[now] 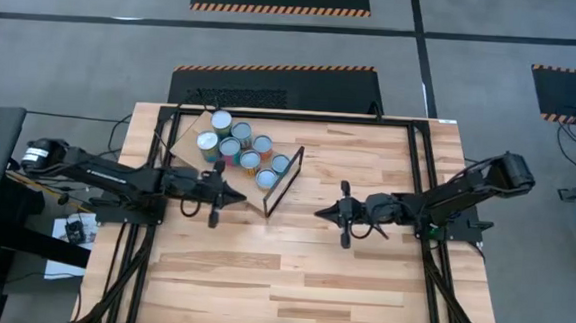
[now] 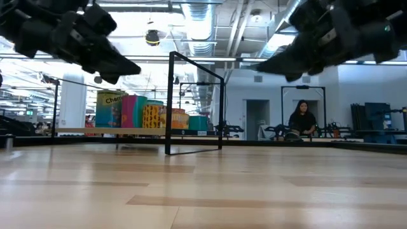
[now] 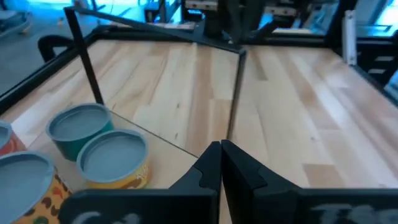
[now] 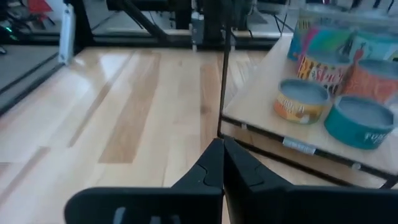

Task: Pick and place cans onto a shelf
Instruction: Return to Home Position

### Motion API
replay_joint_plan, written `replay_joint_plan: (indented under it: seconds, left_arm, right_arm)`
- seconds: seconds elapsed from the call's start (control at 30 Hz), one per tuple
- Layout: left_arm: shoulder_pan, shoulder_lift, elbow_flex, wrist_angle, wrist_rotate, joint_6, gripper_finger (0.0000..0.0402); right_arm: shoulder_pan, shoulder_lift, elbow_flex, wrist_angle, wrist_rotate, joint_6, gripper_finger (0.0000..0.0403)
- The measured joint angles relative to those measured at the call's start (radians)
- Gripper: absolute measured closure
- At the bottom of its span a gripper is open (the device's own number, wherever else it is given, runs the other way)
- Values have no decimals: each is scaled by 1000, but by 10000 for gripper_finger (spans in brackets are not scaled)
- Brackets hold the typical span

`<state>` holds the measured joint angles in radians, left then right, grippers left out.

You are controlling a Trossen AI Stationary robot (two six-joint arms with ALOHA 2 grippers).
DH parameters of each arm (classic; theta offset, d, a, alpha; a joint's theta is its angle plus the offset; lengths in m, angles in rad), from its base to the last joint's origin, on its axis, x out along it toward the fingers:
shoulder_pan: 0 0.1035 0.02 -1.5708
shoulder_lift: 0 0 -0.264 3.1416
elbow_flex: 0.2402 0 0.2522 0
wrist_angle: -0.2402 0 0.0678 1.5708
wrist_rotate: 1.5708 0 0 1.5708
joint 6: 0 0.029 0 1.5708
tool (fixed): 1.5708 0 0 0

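Observation:
Several cans (image 1: 241,147) with pale-blue and silvery tops stand on their bases on the tilted light-wood shelf (image 1: 193,152), which has a thin black frame (image 1: 285,179) at its right end. They also show in the low view (image 2: 143,113), the left wrist view (image 3: 115,158) and the right wrist view (image 4: 300,99). My left gripper (image 1: 240,196) is shut and empty, just near of the shelf. My right gripper (image 1: 321,213) is shut and empty, right of the frame. Both hang above the tabletop.
The planked wooden tabletop (image 1: 291,272) is bordered by black rails (image 1: 423,170). A person (image 2: 301,122) sits in the room beyond the table's far edge.

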<state>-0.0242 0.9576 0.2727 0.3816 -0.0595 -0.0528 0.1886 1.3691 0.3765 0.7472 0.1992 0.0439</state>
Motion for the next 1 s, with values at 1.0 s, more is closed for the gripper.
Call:
replay_joint_plan:
  seconds: [1.0]
  left_arm:
    - [4, -752, -262, -170, 26, 31, 401]
  right_arm:
    - [-233, -1025, -367, -291, -124, -149, 384]
